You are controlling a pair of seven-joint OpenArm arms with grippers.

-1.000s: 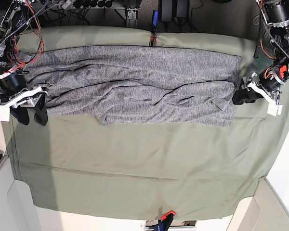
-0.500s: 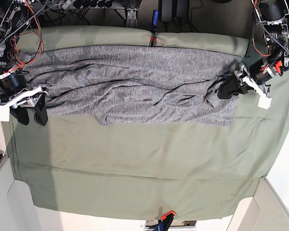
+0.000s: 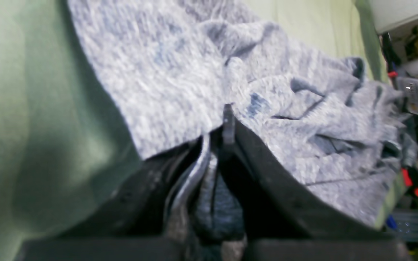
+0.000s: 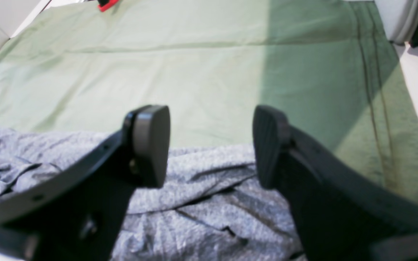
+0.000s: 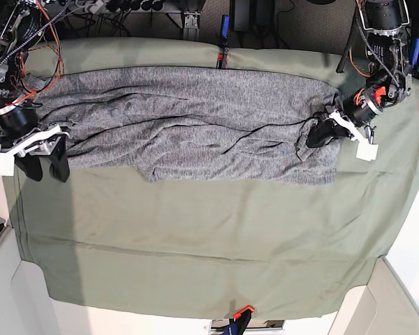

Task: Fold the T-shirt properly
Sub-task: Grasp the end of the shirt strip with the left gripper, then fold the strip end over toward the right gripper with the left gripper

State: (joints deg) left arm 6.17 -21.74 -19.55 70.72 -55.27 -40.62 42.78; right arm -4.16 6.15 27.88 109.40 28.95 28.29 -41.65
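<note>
The heather-grey T-shirt (image 5: 195, 125) lies spread in a long wrinkled band across the far half of the table. My left gripper (image 5: 317, 133) is at the shirt's right end, shut on a bunched fold of it. In the left wrist view the fingers (image 3: 228, 123) are pressed together with grey knit (image 3: 212, 203) between them. My right gripper (image 5: 45, 169) stands open at the shirt's left end. From the right wrist camera its two pads (image 4: 151, 145) hang apart well above the T-shirt (image 4: 194, 217) with nothing between them.
The olive-green table cloth (image 5: 209, 237) covers the table in front of the shirt. A red clamp (image 5: 243, 309) holds it at the near edge, another clamp (image 5: 223, 54) at the far edge. Cables and gear lie behind the table.
My left gripper slid in from off the shirt's right edge onto the fabric and shut on it, bunching that end. The right arm has not moved.
</note>
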